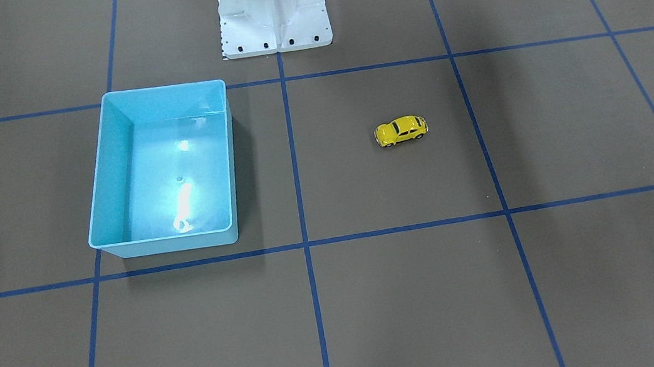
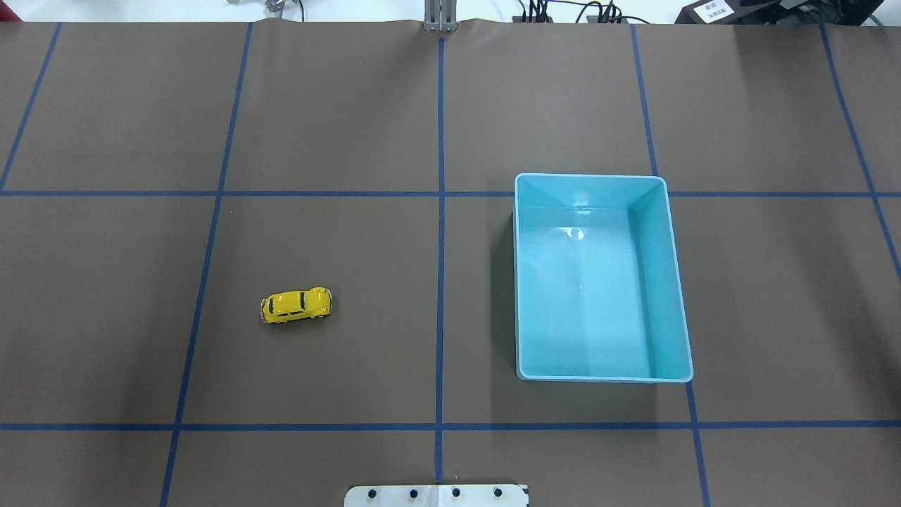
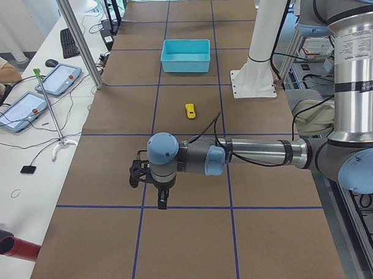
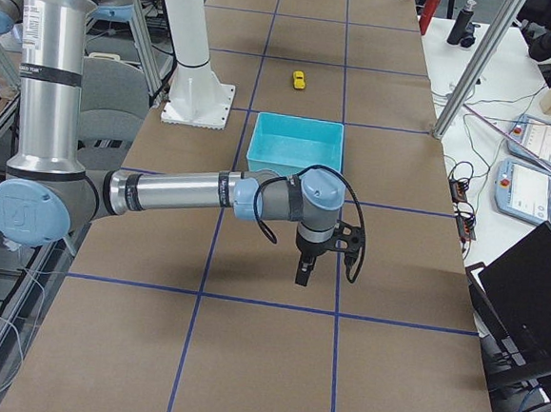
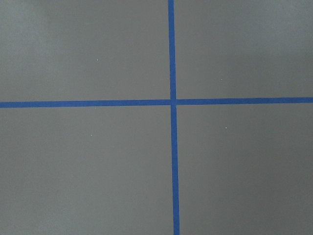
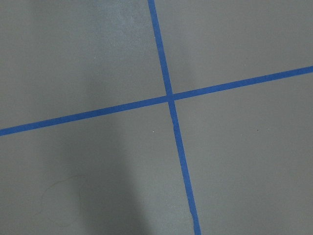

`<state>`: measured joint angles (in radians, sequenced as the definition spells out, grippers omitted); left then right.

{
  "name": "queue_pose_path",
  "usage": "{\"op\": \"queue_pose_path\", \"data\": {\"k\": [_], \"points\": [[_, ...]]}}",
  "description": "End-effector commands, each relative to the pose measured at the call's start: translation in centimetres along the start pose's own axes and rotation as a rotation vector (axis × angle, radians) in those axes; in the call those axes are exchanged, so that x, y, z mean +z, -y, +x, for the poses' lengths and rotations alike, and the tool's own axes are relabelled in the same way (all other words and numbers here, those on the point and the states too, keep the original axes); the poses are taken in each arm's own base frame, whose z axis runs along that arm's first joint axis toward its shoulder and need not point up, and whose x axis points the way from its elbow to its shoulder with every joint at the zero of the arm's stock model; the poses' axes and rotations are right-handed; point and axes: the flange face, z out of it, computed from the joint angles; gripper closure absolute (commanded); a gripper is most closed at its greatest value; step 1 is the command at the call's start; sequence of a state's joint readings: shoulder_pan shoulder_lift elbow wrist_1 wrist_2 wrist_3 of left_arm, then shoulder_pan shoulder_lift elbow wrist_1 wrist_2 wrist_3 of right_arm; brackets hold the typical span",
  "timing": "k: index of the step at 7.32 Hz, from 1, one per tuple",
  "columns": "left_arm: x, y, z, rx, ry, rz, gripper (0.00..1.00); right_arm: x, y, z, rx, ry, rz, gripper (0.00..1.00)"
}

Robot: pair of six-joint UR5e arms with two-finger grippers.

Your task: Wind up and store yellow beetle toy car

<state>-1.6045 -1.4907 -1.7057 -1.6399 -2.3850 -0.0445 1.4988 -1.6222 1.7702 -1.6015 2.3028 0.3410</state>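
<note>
One yellow beetle toy car [image 2: 296,305] and one light-blue bin [image 2: 658,282] are on the tabletop [image 2: 338,105]. There are two robot arms, the left arm [image 3: 254,154] and the right arm [image 4: 181,194]. Each carries one gripper, so there are two: the left gripper [image 3: 162,204] and the right gripper [image 4: 302,277]. There is one white pedestal [image 1: 272,7]. The overhead view shows seven blue tape lines [image 2: 440,282], five running away from the robot and two running across. The side bench [image 3: 27,139] holds two touchscreen pendants [image 3: 63,77], one keyboard [image 3: 70,42], one mouse [image 3: 51,63] and one laptop [image 4: 537,284].
</note>
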Motion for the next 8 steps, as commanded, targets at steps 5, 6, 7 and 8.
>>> {"op": "queue_pose_path", "data": {"k": [5, 6, 7, 8], "points": [[1.6, 0.7, 1.4, 0.031, -0.008, -0.03, 0.0, 0.0, 0.0, 0.1, 0.001, -0.002, 0.001, 0.0], [1.5, 0.8, 2.2, 0.052, -0.014, -0.028, 0.0, 0.1, 0.0, 0.2, -0.037, -0.001, -0.003, 0.0], [0.8, 1.2, 3.1, 0.065, -0.018, -0.017, 0.0, 0.2, -0.2, 0.5, -0.16, -0.002, -0.011, 0.0], [0.2, 2.5, 4.7, 0.099, -0.023, 0.0, 0.0, 0.3, -0.2, 0.6, -0.182, -0.002, -0.013, 0.0]]}}
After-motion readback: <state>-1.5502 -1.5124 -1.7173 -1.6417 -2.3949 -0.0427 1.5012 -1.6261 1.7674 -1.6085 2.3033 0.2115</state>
